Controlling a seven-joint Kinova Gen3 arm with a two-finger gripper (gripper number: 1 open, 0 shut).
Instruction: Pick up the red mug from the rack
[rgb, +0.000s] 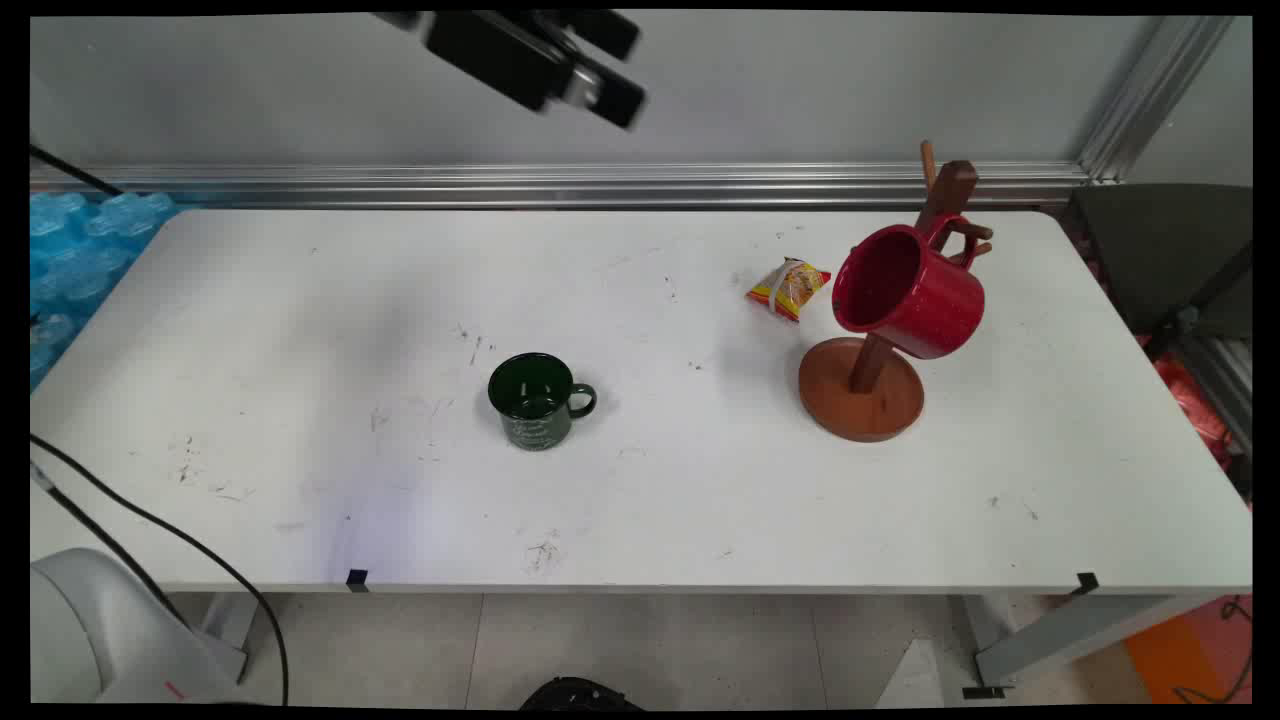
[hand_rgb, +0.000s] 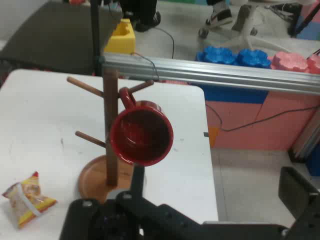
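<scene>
Red enamel marks the mug (rgb: 908, 290) at the right of the main view, hung by its handle on a peg of the wooden mug tree (rgb: 868, 385), so it tips with its mouth facing left and slightly toward the camera, its long axis slanting down to the right. My gripper (rgb: 590, 75) hangs blurred at the top edge, well above everything and holding nothing; whether its fingers are apart I cannot tell. A green mug (rgb: 538, 400) stands upright mid-frame, handle to the right, and a snack packet (rgb: 788, 287) lies just left of the red mug.

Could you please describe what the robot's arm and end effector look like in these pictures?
The end effector is black and boxy, with two blunt, flat-sided fingers on a black linkage. A rounded white arm link shows at lower left, with thin black cables trailing beside it.
</scene>
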